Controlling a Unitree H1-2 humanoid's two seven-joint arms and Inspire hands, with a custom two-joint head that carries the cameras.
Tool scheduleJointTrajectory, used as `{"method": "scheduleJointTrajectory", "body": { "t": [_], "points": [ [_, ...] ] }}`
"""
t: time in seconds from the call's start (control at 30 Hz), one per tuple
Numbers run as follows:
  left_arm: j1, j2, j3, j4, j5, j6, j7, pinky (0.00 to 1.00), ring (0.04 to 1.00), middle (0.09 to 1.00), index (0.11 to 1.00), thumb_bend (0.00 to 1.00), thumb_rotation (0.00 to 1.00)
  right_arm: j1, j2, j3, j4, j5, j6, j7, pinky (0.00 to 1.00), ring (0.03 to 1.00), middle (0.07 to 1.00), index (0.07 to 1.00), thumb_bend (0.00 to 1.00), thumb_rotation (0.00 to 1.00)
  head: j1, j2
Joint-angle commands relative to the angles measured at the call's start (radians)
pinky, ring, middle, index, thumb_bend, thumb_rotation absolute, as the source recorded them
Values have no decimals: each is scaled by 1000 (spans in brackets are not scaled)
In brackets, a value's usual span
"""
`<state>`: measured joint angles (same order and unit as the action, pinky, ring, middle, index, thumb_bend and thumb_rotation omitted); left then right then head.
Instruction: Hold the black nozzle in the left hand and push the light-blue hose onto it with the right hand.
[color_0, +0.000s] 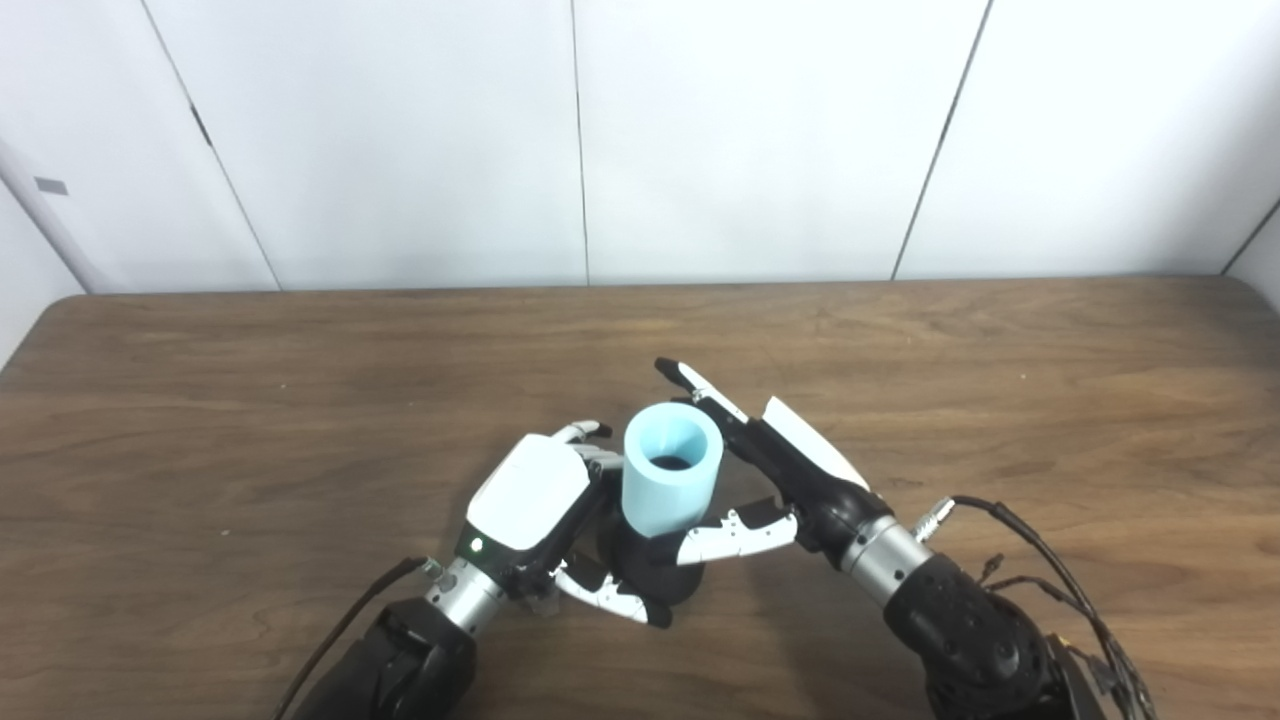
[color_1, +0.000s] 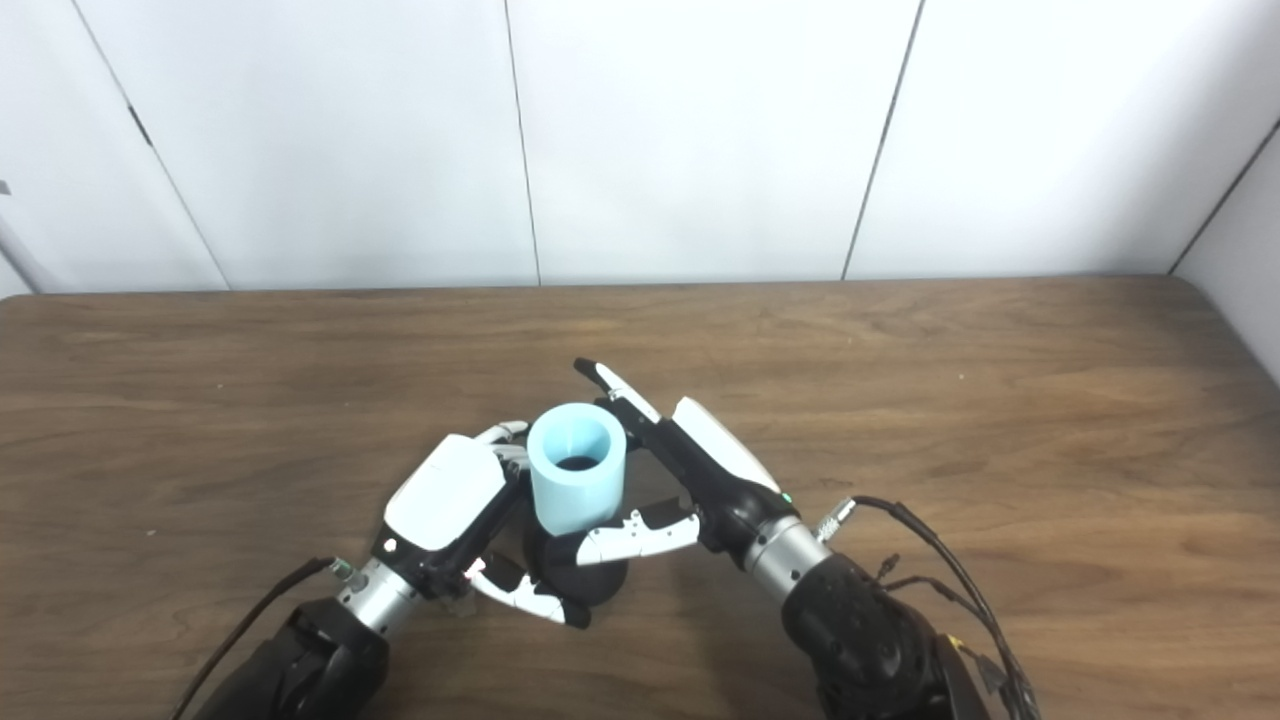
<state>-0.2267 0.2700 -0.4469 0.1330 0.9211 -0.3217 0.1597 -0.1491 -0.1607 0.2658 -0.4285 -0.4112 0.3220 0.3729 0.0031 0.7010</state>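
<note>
The light-blue hose (color_0: 670, 480), a short wide tube, stands upright with its open end facing up. Its lower end sits over the black nozzle (color_0: 648, 572), whose dark base shows beneath it. My left hand (color_0: 530, 497) is shut on the nozzle, thumb curled under the base in front and fingers behind the hose. My right hand (color_0: 790, 478) is open beside the hose on its right. Its fingers (color_0: 700, 390) stretch straight past the hose's far side, and its thumb (color_0: 730, 535) lies against the lower front. In the right eye view the hose (color_1: 577, 480) shows a dark inside.
Everything rests near the front middle of a brown wooden table (color_0: 250, 400). White wall panels stand behind its far edge. Black cables (color_0: 1050, 570) trail from the right wrist and another from the left forearm (color_0: 350, 610).
</note>
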Motion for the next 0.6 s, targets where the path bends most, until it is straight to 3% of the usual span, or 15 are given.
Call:
{"method": "scheduleJointTrajectory", "body": {
  "t": [0.0, 0.27, 0.47, 0.57],
  "points": [
    [72, -20, -32, 53, -15, -10, 6, 822, 471, 474, 493, 523, 0, -26, 7, -15, -24, 20, -19, -24, 870, 996, 1000, 1000, 1000, 543, 1, 1],
    [72, -18, -32, 53, -13, -13, 9, 818, 469, 467, 500, 522, 0, -21, 25, -68, -14, 111, -76, -73, 957, 1000, 1000, 1000, 1000, 531, 1, 1],
    [70, -18, -33, 58, -15, -16, 10, 828, 470, 471, 495, 523, 0, -32, -3, -84, -62, 42, -228, -148, 1000, 1000, 1000, 1000, 1000, 774, 1, 2],
    [69, -18, -34, 58, -10, -14, 11, 824, 468, 471, 496, 523, 0, -40, -34, -78, -92, -19, -296, -161, 1000, 1000, 1000, 1000, 1000, 800, 0, 2]
  ]
}}
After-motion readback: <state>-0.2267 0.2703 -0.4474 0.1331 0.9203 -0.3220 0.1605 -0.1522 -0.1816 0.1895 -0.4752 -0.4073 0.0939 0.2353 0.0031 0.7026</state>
